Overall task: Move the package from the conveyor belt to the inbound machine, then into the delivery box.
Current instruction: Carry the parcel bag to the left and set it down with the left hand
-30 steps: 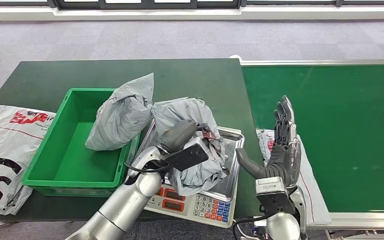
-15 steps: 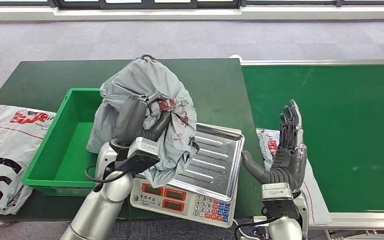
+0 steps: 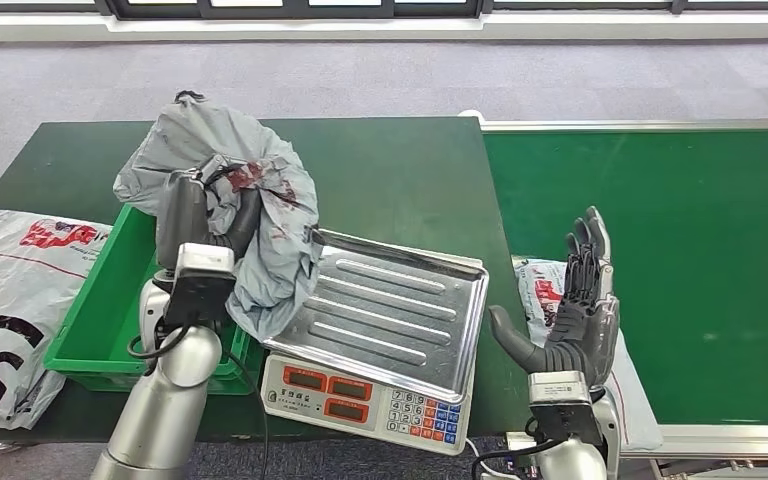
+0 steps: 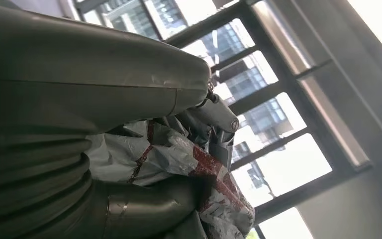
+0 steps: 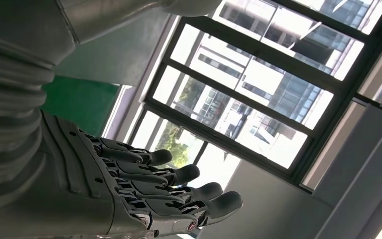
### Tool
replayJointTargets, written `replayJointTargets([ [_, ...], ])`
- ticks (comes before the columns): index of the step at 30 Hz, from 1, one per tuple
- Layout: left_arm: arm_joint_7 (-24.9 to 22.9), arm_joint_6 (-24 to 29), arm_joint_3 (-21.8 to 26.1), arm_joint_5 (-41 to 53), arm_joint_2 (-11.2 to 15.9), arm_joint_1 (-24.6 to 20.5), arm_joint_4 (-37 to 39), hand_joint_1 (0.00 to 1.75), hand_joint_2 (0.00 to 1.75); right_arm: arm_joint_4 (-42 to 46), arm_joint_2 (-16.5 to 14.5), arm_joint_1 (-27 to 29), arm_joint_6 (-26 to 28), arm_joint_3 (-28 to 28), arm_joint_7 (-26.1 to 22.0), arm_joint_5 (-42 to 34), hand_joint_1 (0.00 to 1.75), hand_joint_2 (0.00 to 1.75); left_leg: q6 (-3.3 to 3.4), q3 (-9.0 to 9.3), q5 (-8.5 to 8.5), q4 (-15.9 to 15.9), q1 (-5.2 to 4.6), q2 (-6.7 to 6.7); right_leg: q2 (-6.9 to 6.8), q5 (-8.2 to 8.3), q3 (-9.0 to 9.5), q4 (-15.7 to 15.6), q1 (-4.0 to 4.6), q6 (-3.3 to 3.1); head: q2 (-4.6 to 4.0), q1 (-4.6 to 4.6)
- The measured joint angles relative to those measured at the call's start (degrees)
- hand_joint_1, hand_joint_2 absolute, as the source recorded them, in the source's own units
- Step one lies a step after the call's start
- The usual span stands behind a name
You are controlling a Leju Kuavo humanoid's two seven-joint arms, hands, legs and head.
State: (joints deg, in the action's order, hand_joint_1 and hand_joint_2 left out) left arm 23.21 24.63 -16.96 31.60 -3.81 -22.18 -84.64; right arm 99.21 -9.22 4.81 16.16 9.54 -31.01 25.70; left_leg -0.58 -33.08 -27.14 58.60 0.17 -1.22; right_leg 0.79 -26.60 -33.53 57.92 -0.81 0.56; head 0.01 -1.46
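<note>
Above the green bin (image 3: 90, 320), left hand (image 3: 200, 215) grips package (image 3: 260, 210).

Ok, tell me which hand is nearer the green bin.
Left. The left hand holds the grey package above the green bin; the right hand is raised and empty beyond the scale, by the conveyor belt.

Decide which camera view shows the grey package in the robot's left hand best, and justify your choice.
The head view: the whole grey package shows there, gripped by the left hand and raised above the green box, beside the scale. The left wrist view gives a close, partial look at crumpled grey plastic with red print behind the fingers. The right wrist view looks at windows.
</note>
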Motion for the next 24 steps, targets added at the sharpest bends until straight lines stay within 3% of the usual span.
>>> replayJointTargets([
  [4,0.52,0.12,4.79,1.36,0.38,-2.23,6.27,1.75,1.75,0.00,0.00,0.31,0.54,0.01,-0.01,-0.19,0.00,1.75,-0.06,0.00,0.04,0.00,0.01,0.03,0.02,0.02,-0.02,0.01,0.01,-0.02,-0.01,0.00],
  [10,-0.24,-0.02,7.48,2.25,0.41,-3.95,11.57,1.75,1.75,0.00,0.00,0.37,0.85,0.01,-0.02,-0.54,0.00,1.75,-0.06,0.00,0.05,0.00,0.00,0.01,0.02,0.02,-0.01,0.01,-0.01,-0.02,-0.01,0.00],
  [18,0.99,3.79,13.77,2.36,1.10,-9.63,30.08,1.75,1.75,-0.47,0.17,0.27,0.51,0.02,-0.35,-1.74,0.00,1.75,-0.10,0.06,0.08,-0.02,0.01,0.05,0.03,0.06,0.02,0.03,0.01,-0.07,-0.01,0.00],
  [24,0.63,4.74,17.41,3.01,1.99,-10.24,36.17,1.75,1.75,-2.18,0.61,-0.85,0.45,0.16,-0.76,-2.84,0.00,1.75,-0.12,0.05,0.10,-0.03,0.02,0.00,0.01,0.06,0.05,0.08,0.01,-0.09,-0.01,0.00],
])
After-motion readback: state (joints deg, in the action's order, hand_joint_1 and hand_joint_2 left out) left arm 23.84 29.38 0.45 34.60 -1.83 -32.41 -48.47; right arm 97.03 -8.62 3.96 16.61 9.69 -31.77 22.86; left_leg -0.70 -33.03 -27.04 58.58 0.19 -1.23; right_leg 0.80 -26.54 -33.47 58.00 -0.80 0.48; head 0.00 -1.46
